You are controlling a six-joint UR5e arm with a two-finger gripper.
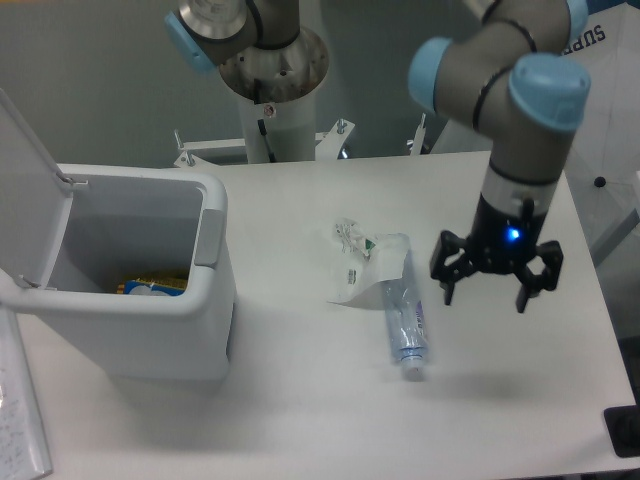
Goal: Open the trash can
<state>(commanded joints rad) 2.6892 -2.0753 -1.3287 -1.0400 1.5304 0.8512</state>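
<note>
1. Nearest on the worktop (300, 420) lies a plastic bottle (405, 325) on its side, cap toward the near edge, with a crumpled wrapper (362, 262) touching its far end.
2. Just right of the bottle hangs the tool (496, 287), fingers spread apart and holding nothing, pointing down above the bare surface.
3. At the left stands the trash can (150, 300). Its lid (30, 190) is tipped up on the left side, the mouth is exposed, and some rubbish shows at the bottom.
4. Judged from this, the opening looks done. The sound finish is to keep the tool well apart from the can and lid, and clear of the bottle, so nothing knocks the lid shut.
</note>
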